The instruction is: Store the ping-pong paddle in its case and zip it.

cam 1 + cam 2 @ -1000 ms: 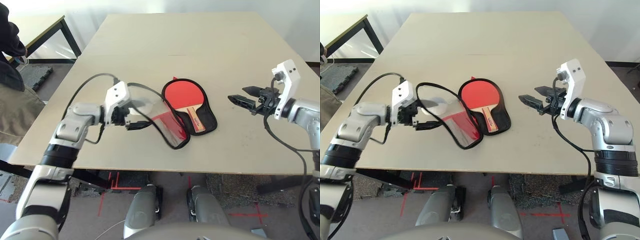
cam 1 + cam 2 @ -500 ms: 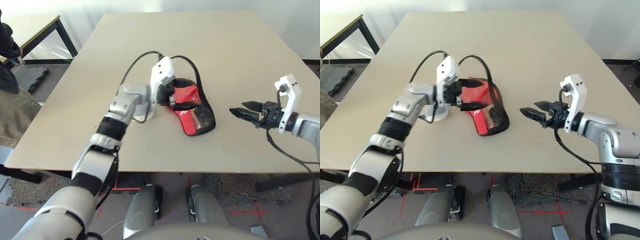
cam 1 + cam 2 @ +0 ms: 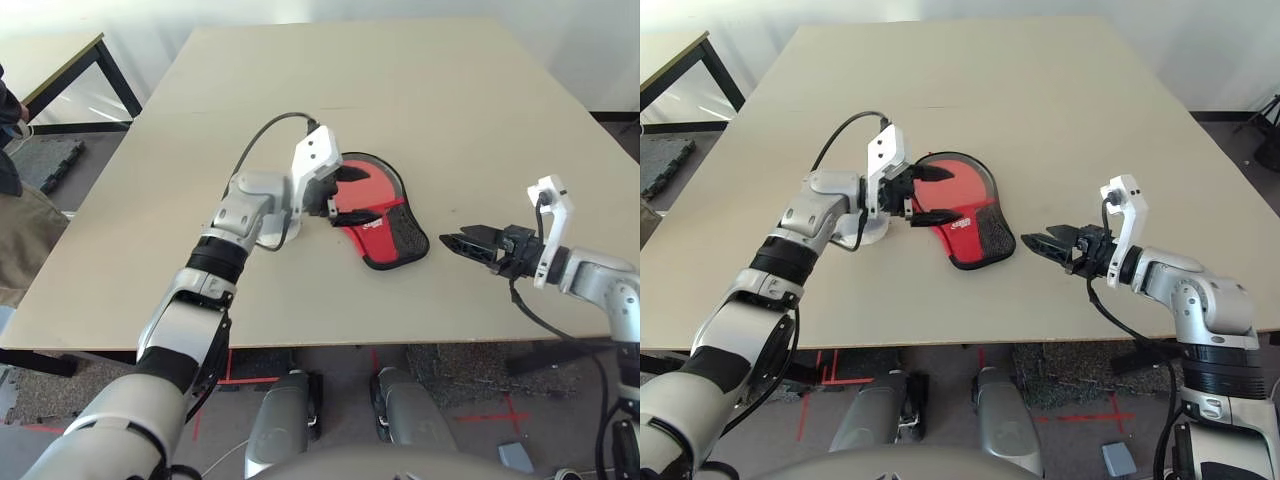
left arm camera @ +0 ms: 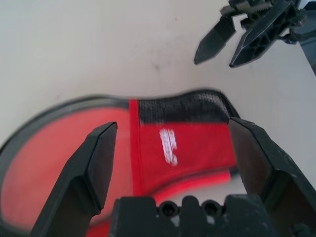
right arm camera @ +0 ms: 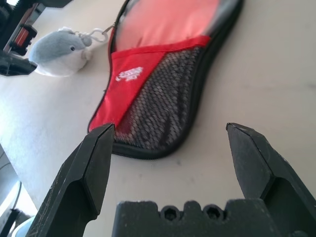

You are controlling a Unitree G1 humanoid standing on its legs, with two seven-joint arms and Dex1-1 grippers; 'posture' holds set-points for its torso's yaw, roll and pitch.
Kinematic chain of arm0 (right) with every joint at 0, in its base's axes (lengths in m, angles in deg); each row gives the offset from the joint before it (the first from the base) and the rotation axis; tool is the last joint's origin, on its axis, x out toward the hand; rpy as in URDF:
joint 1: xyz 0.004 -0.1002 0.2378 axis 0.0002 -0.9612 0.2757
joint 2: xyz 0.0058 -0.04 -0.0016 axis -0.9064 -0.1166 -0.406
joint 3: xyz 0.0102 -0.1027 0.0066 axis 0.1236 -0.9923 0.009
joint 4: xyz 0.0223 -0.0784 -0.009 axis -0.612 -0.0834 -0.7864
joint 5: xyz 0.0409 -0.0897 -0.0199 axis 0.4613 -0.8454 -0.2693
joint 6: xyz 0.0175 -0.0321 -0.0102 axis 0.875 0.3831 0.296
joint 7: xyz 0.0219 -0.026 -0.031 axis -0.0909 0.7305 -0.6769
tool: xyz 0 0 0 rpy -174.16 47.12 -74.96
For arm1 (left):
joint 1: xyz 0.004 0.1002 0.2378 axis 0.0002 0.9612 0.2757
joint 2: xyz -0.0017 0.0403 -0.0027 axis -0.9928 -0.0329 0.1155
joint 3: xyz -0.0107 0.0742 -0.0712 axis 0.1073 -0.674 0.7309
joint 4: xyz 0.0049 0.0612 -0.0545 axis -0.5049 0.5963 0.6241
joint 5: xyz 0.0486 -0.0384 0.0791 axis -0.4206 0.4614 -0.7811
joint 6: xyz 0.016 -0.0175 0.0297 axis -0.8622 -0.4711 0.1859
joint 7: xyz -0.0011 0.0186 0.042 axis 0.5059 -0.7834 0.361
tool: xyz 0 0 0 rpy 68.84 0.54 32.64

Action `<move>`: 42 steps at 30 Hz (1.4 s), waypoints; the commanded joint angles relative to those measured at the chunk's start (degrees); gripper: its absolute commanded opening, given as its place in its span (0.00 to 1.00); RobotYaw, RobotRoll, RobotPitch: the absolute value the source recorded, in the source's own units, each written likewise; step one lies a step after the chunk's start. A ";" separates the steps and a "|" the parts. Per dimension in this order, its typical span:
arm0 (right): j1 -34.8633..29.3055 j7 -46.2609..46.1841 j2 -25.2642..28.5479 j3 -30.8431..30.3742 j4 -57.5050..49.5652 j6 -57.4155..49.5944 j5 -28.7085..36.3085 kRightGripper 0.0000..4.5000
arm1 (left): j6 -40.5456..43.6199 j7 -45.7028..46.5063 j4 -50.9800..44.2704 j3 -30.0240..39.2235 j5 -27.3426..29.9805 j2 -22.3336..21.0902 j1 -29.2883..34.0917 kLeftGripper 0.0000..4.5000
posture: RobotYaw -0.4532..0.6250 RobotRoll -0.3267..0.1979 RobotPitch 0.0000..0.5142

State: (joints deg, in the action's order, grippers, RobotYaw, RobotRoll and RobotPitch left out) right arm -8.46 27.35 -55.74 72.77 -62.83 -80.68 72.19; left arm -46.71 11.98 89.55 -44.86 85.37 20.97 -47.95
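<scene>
lying flat near the middle of the table [image 3: 450, 120], the case [image 3: 380, 215] shows you its red outside, folded shut over its contents. its black mesh handle end [image 3: 992, 238] points toward the robot, and the small white logo [image 5: 129, 73] sits on the red panel just beside that mesh. the black zipper edge [image 3: 400, 185] runs round the rim; you cannot tell whether it is zipped. the ping-pong paddle's red face shows through the case's clear window.

your left gripper [image 3: 350, 195] hangs over the case's left edge with its two black fingers spread apart, holding nothing; whether the lower finger touches the fabric is unclear. just beside the case, under the left forearm, lies a small grey plush toy [image 5: 61, 49] with a metal clip [image 5: 101, 33].

your right gripper [image 3: 1050, 243] hovers just right of the mesh end, apart from it, fingertips aimed at the case, fingers parted and empty.
</scene>
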 commanded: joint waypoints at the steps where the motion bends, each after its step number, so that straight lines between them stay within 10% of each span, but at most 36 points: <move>1: 0.73 -0.07 -0.73 -1.97 2.38 0.98 -1.11 0.99 | 3.89 -0.02 -6.14 1.26 1.38 -3.01 3.54 1.00 | 0.45 0.62 0.22; 33: 3.28 -2.09 -7.53 -7.00 7.47 -1.91 -2.90 0.99 | 10.13 4.18 -15.58 3.63 4.55 -8.11 10.78 1.00 | 0.48 0.62 0.20; 42: 3.86 -2.50 -7.66 -6.93 8.78 -3.36 -2.98 0.29 | 9.74 4.22 -15.04 3.50 4.28 -8.24 10.51 1.00 | 0.48 0.62 0.20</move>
State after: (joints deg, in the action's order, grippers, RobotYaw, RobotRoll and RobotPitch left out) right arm -4.31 24.67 -63.02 67.29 -54.80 -82.83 69.36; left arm -36.73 16.05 74.48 -40.93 89.74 12.85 -37.54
